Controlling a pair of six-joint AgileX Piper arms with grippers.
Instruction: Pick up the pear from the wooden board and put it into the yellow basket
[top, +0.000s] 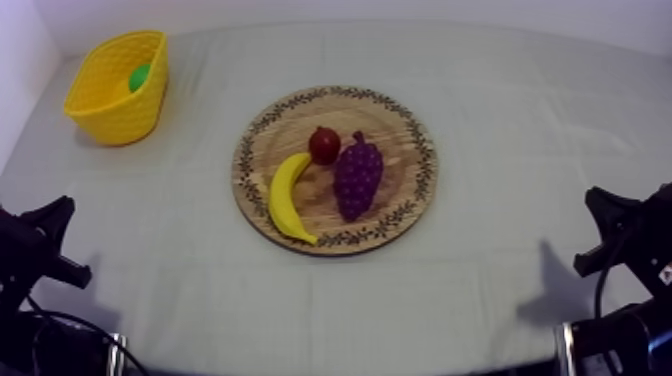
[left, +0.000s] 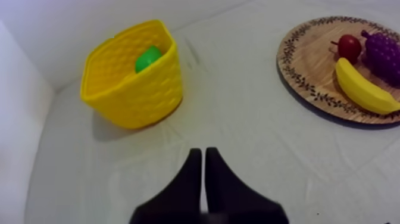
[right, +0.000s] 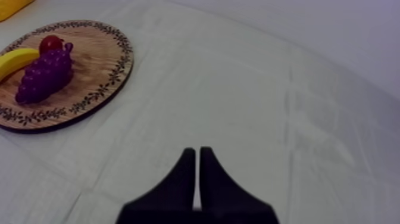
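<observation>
The green pear is seen inside the yellow basket, well apart from the round wooden board, on which the banana, bunch of grapes and small red fruit are laid. The left gripper and right gripper are clenched on nothing.

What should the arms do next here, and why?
Probably nothing: the pear lies in the yellow basket, the wooden board carries just the banana, grapes and small red fruit, and the left gripper and right gripper sit shut, clear of everything.
</observation>
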